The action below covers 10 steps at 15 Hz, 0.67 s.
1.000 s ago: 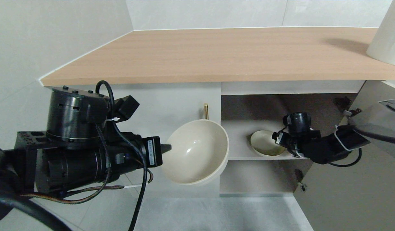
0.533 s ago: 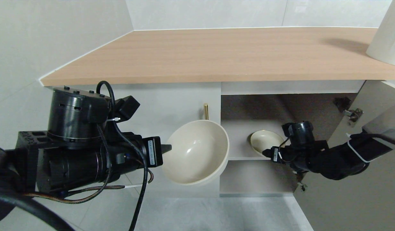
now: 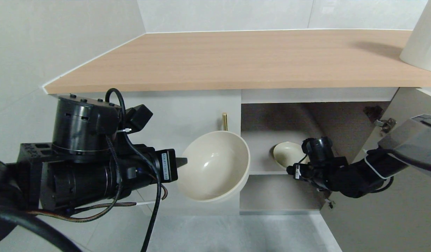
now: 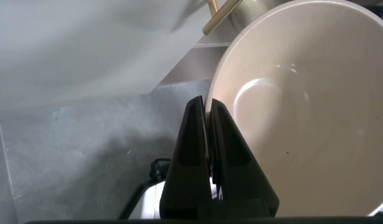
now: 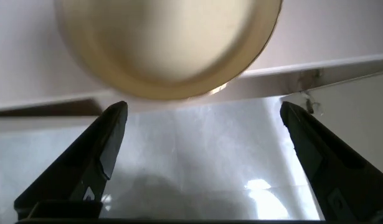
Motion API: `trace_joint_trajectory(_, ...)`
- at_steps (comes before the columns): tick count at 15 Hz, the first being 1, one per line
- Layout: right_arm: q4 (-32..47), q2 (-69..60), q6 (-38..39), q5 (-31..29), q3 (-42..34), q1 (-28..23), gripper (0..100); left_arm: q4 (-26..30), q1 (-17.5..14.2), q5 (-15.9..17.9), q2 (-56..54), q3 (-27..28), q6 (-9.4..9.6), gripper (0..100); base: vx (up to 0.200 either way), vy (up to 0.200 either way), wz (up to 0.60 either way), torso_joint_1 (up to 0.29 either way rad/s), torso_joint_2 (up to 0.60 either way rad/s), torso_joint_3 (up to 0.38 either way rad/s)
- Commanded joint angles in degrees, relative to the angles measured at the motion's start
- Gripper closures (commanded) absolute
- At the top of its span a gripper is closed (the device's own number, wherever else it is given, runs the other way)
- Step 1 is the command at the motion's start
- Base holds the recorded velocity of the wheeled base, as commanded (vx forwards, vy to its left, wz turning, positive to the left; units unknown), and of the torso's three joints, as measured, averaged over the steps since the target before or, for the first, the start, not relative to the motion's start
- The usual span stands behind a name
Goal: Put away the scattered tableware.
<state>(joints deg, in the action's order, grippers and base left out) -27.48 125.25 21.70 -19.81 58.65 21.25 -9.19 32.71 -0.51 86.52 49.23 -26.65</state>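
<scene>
Counter [image 3: 236, 59]: wood-grain top running along the tiled wall. A white vessel [image 3: 422, 42] stands on it at the far right, cut off by the frame edge.

Cabinet [image 3: 278, 94] under the counter: the left door [image 3: 187, 112] is closed and the right door [image 3: 394, 203] is swung open. The open compartment has one shelf [image 3: 261, 140] across the middle.

Large bowl [image 3: 215, 168]: cream, deep, held in the air in front of the closed left door. It is tilted so its mouth faces up and toward the camera. Its right edge overlaps the opening of the compartment.

Left gripper [image 3: 182, 161]: fingers pinched together on the large bowl's left rim. In the left wrist view, the gripper [image 4: 208, 106] has one finger inside the wall of the bowl [image 4: 303, 112] and one outside, with no gap visible.

Small bowl [image 3: 287, 154]: cream, sitting on the shelf close to its front edge, right of centre, well apart from the large bowl.

Right gripper [image 3: 293, 170]: level with the shelf's front edge, just in front of the small bowl. In the right wrist view, the gripper [image 5: 200, 115] has its fingers spread wide and nothing between them. The small bowl [image 5: 169, 43] lies just beyond the tips; I cannot tell whether they touch it.

Brass handle [image 3: 224, 121]: a vertical bar on the closed door's right edge, just above the large bowl's rim.
</scene>
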Motion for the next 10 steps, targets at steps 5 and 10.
trace_joint_trajectory(5,-1.4,2.5,0.8,-1.2,2.6,-0.3,0,0.0,0.0,0.0,0.1,0.0,0.02,100,0.000,0.000,0.00,0.000,0.00,0.000)
trace_joint_trajectory(10,-3.6,0.2,1.0,-1.9,1.6,-0.4,0,0.0,0.3,0.0,0.6,0.0,0.11,100,0.000,0.000,0.00,0.000,0.00,0.000)
